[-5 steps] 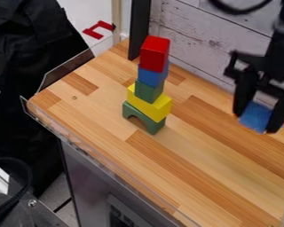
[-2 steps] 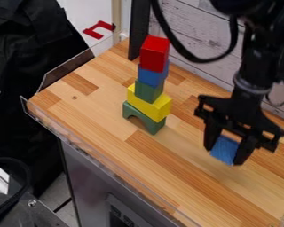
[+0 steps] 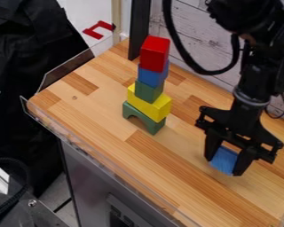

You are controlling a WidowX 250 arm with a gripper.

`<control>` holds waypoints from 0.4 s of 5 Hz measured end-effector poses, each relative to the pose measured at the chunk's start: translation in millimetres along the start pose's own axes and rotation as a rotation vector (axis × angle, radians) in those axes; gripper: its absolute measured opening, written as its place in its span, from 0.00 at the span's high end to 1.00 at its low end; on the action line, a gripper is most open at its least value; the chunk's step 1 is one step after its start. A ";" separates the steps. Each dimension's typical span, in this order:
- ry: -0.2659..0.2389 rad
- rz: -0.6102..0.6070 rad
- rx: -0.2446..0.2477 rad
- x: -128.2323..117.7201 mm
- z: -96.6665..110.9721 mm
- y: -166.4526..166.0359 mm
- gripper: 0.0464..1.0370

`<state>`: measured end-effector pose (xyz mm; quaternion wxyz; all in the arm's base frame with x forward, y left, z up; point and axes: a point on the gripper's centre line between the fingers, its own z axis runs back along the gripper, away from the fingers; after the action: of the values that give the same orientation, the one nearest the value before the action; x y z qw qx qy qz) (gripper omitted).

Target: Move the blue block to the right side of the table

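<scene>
My gripper hangs over the right part of the wooden table, its two fingers closed on the sides of a blue block. The block's lower end is level with the fingertips; whether it touches the table I cannot tell. Another blue block is part of an upright stack left of the gripper, between a red block above and a green block below.
Under the green block in the stack are a yellow block and a green arch. A clear rail runs along the table's front left edge. A whitewashed plank wall stands behind, with a black post.
The gripper has come in from the right toward the middle with the blue block, then sunk a little lower over the table. The stack stands as before.
</scene>
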<state>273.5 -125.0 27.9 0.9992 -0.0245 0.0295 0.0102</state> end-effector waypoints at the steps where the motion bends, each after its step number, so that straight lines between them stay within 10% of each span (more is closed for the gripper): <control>1: 0.030 -0.001 0.003 -1.6 -10.1 -0.7 0.47; 2: 0.033 0.005 -0.003 -1.0 -10.8 0.5 0.47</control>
<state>271.9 -125.0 17.1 0.9985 -0.0261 0.0461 0.0124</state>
